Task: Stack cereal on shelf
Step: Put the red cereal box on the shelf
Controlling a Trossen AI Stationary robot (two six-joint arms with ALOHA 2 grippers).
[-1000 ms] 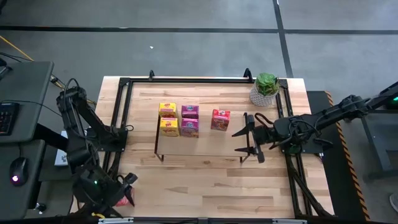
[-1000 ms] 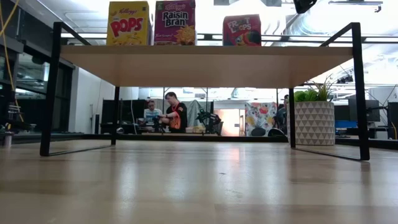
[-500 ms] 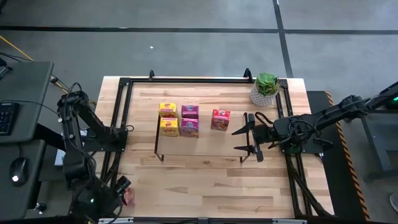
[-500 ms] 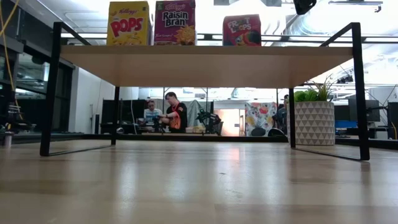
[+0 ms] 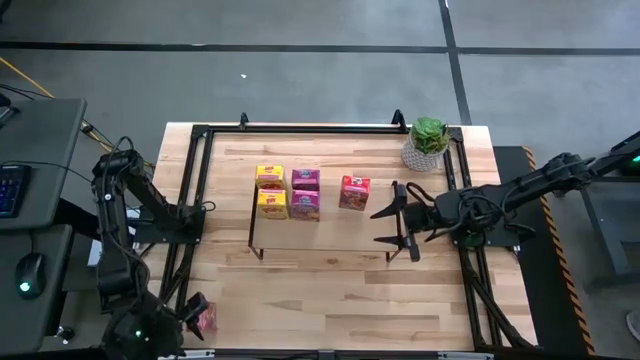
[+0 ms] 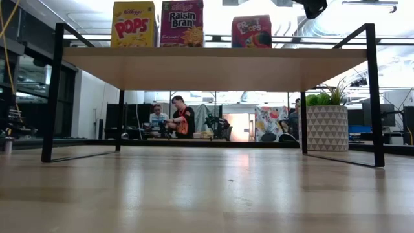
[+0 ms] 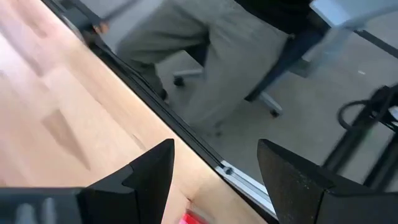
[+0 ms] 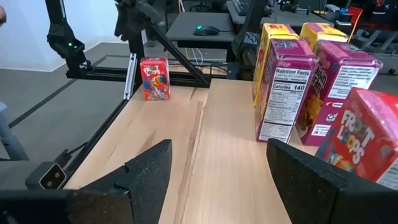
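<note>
High view: five cereal boxes stand on the shelf mid-worktop: two yellow Pops boxes at its left end, two magenta Raisin Bran boxes touching them, and a red Froot Loops box a little apart toward the right end. A sixth, red box stands on the worktop at its front-left corner. The left gripper hangs just beside that box, jaws spread. The right gripper hovers at the shelf's right end, jaws spread wide. A potted plant sits at the back-right corner.

Low view: three box fronts show atop the shelf; people sit in the room behind.

Left wrist view: the spread jaws frame the worktop's edge and a sliver of red box; a seated person's legs are beyond.

Right wrist view: open jaws, the shelf's boxes close by, the lone red box far off.
</note>
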